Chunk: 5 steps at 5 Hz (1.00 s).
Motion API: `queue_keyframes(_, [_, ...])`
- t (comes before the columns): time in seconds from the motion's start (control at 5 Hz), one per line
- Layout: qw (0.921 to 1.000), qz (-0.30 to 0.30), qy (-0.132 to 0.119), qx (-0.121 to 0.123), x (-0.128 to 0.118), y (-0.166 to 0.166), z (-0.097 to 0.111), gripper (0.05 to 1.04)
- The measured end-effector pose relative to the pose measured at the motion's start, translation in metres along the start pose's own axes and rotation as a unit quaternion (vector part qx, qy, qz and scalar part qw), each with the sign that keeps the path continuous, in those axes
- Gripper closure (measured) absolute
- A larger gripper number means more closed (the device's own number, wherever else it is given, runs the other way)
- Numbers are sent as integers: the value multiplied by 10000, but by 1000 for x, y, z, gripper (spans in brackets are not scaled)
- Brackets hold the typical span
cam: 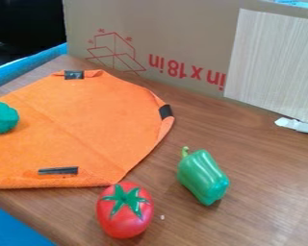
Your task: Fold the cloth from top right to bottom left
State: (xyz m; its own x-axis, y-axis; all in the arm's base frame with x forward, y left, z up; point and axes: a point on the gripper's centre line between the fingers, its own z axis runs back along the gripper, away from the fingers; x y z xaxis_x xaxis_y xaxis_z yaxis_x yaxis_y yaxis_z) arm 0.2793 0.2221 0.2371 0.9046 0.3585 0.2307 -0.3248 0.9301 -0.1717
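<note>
In the camera view there is one orange cloth (79,115), soft and thin, with a fine woollen-looking texture. It lies spread on the brown wood-grain counter (259,182), from near its upper left edge to near its lower left edge. The cloth has faint creases and a rounded right side, and it carries three dark strips (57,170), short and straight.

Three smooth toy pieces are there, one of each kind. One green ball-like piece (2,117), lumpy, lies on the cloth. One red tomato (124,216), round and glossy, with a green star-shaped top, is just beside the cloth, toward the lower edge of the counter. One green pepper (203,178), long and ribbed, lies tilted, apart from both.

One flat cardboard piece (182,33) with red print stands along the far edge. The state of the gripper I cannot tell.
</note>
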Motion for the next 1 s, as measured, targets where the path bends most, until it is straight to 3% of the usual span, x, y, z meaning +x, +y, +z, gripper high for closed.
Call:
queue_keyframes(0.2, [9997, 29, 204, -98, -1, 2, -12, 83])
queue_keyframes(0.4, [9952, -165, 858, -443, 0, 1, -42, 83])
queue_keyframes(0.6, [9977, -29, 520, -433, 6, 4, -63, 83])
queue_keyframes(0.8, [9980, 303, 387, -394, 3, -11, -86, 83])
queue_keyframes(1.0, [9986, 349, 243, -329, 4, -59, -119, 83])
